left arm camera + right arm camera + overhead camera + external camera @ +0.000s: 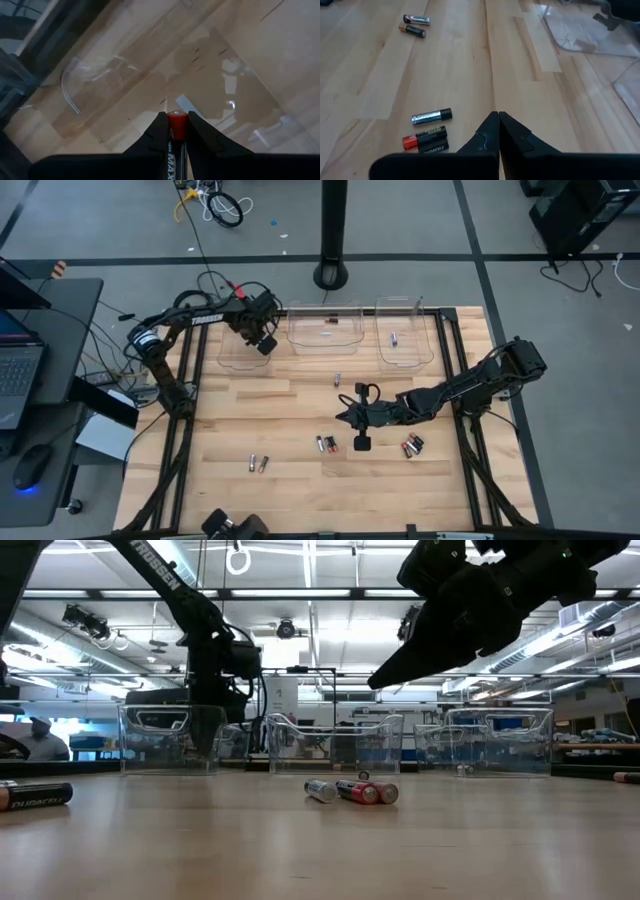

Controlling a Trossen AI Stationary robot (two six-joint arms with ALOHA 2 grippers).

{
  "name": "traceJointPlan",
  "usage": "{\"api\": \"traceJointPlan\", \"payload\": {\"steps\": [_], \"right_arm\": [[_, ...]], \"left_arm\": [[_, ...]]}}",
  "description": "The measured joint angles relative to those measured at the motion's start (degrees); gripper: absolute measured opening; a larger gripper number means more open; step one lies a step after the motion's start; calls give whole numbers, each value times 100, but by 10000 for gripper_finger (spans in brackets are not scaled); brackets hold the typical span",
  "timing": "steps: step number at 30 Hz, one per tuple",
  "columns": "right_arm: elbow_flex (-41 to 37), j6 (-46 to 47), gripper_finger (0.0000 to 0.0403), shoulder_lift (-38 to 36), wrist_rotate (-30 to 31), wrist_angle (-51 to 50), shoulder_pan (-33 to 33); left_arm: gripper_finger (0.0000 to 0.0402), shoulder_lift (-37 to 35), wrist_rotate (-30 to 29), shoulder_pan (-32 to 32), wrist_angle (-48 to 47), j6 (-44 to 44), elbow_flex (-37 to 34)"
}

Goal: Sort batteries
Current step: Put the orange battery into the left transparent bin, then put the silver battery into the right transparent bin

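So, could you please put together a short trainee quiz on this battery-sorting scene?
1. True or false: the left hand grips a red-ended battery.
2. The left hand hangs over which clear bin? A) the leftmost B) the middle C) the rightmost
3. Fill in: the right hand is ____ and holds nothing, above the wooden table.

Key: 1 true. 2 A. 3 shut.
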Motion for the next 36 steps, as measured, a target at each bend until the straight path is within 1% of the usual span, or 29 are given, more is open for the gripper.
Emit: {"api": "traceJointPlan", "payload": {"steps": [3,5,11,16,19,21,25,33,36], "right_arm": [[-2,48,21,0,0,3,0],[-2,50,24,0,0,3,0],[-2,50,10,0,0,3,0],[-2,23,14,0,0,5,0],[-2,16,12,0,25,17,0],[-2,-9,7,0,100,53,0],[-4,-1,7,0,114,180,-34],[-6,-100,6,0,106,539,-76],[-141,-123,6,0,103,943,-76]], "left_arm": [[50,13,-2,-2,60,81,0],[61,8,-5,-2,114,108,0],[98,-8,-42,-15,150,239,0],[104,-52,-97,-106,121,518,0],[101,-160,-248,-177,127,611,-2],[97,-275,-455,-225,124,671,-2],[86,-635,-780,-345,157,769,-2],[50,-1724,-883,-755,446,850,-2],[36,-2149,-883,-985,521,911,-2]]}}
